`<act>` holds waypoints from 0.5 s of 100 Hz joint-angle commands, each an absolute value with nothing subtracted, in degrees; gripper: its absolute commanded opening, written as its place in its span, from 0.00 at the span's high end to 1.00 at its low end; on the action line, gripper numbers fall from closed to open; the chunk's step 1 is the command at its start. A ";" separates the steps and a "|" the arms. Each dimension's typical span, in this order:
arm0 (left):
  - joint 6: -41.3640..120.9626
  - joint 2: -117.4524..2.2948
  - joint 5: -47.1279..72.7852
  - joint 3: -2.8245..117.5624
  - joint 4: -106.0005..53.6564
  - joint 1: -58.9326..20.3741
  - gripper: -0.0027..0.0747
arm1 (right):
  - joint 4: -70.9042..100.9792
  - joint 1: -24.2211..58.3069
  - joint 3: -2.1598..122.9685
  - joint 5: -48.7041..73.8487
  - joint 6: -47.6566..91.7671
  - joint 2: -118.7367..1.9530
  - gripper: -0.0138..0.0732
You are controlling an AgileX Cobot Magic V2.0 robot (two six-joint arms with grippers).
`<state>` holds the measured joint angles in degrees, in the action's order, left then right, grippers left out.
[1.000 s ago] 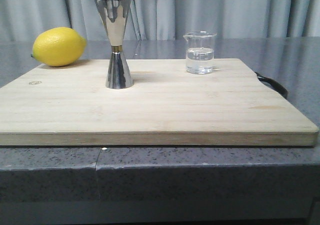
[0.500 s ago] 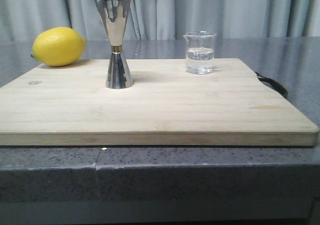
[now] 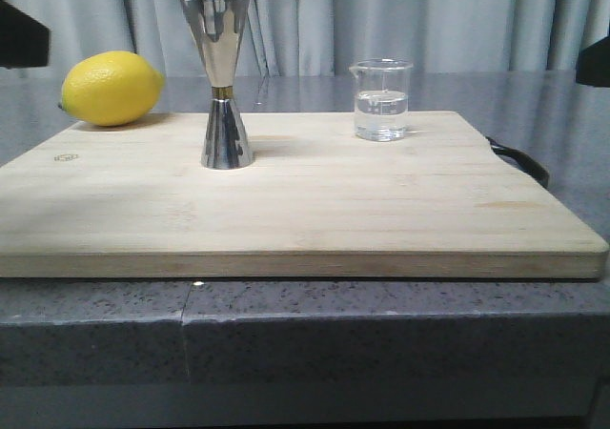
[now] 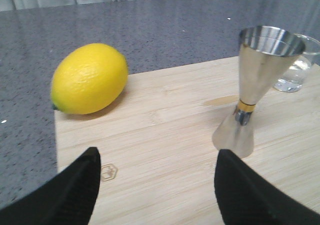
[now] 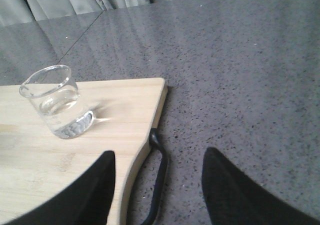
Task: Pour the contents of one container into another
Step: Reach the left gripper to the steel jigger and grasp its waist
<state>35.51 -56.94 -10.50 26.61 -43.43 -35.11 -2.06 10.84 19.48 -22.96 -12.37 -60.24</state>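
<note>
Right now you have both claws spread wide and holding nothing. Your left gripper point(image 4: 157, 185) hangs with its two dark fingers point(image 4: 75, 190) apart above the near left part of the wooden cutting board point(image 3: 305, 210), touching neither the board nor anything on it; in the front view it shows only as a dark shape at the left edge point(image 3: 21, 36). Your right gripper point(image 5: 157, 185) is just as open, its fingers point(image 5: 240, 190) straddling the board's right edge and the black handle loop point(image 5: 157, 185) that sticks out onto the grey stone counter point(image 3: 381, 324); it is also only a dark corner at the right edge of the front view point(image 3: 596, 62).

You can see the board lying flat on the counter, filling most of the front view. On its far left corner sits the lemon point(image 3: 111, 88).

Your jigger point(image 3: 224, 81) stands upright on the left half of the board, wide cup uppermost, gold band at the waist. You cannot tell from these views whether anything is in its top cup.

Your glass beaker point(image 3: 381, 100) stands upright near the board's far edge, right of the jigger and well apart from it. It holds clear liquid, roughly half full, and nothing touches it.
</note>
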 commanded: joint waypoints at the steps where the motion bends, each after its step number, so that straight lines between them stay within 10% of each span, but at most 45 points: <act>1: 35.77 -60.13 -21.51 28.77 -42.94 -40.29 0.38 | -2.69 11.53 21.44 -30.21 -12.15 -62.35 0.41; 50: 21.44 -79.31 -39.10 34.43 -30.47 -47.50 0.38 | -3.50 13.48 21.44 -35.91 -12.15 -68.56 0.41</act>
